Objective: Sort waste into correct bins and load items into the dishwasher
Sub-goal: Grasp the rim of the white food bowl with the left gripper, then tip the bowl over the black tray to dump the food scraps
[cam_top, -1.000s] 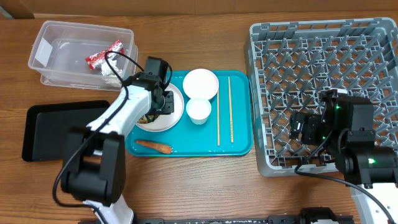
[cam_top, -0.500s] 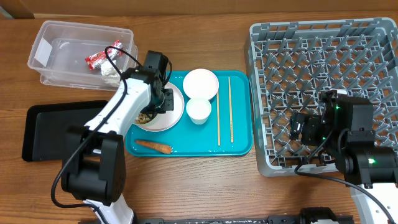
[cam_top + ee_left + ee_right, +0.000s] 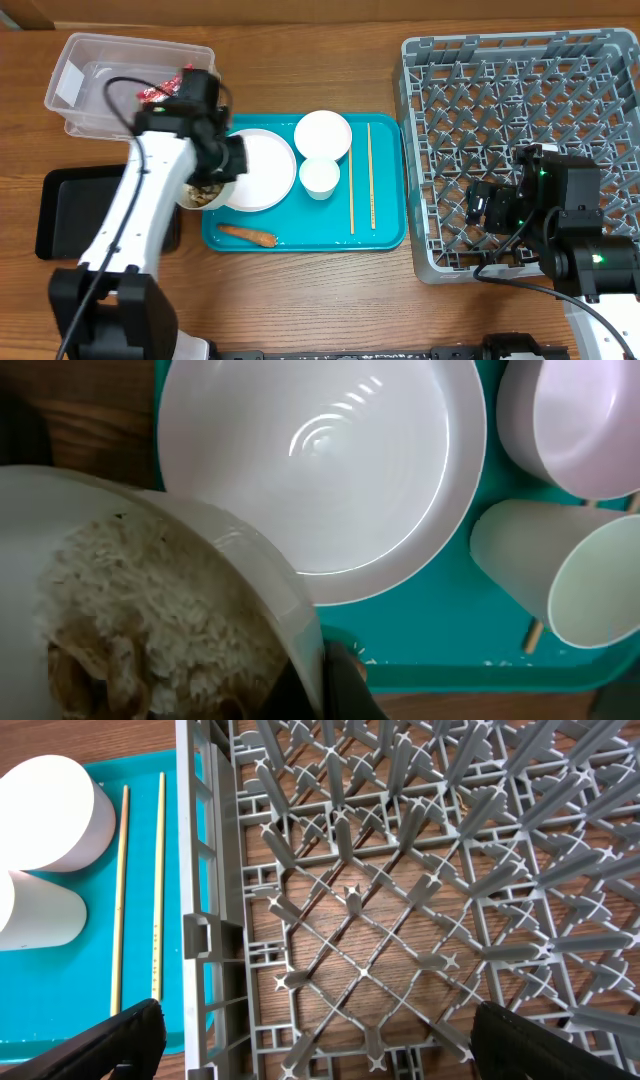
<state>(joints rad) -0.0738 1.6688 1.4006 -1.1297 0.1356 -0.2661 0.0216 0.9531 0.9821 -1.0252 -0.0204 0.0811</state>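
Noted left gripper point(image 3: 218, 170) clamped shut on the rim of a round white bowl point(image 3: 196, 197) filled with loose white rice and brownish food scraps point(image 3: 130, 610). In the wrist view, saw the rim pinched between dark fingers point(image 3: 348, 685) and the bowl tilted. Placed the held bowl directly under the gripper, over the left edge of the teal rectangular serving tray point(image 3: 385, 235), between the round white plate point(image 3: 262, 170) and the flat black shallow tray point(image 3: 60, 210). Found the plate bare, just beside the bowl. Noted right gripper point(image 3: 330, 1045) spread wide, gripping nothing, hanging over the near-left part of the large square grey plastic dish rack point(image 3: 520, 100), well apart from the tray items. Counted on the teal tray: one plate, one empty white bowl point(image 3: 322, 135), one small white cup point(image 3: 319, 178) just below that bowl, two thin wooden chopsticks point(image 3: 351, 190) side by side at the right, and one small orange carrot piece point(image 3: 247, 235) at the near edge. Counted two bowls in all, including the held one. Spotted one red-and-silver foil wrapper point(image 3: 155, 94) inside the clear plastic rectangular tub point(image 3: 90, 70), at the far left of the wooden worktop point(image 3: 300, 300). Could not make out more in the tub behind the arm.
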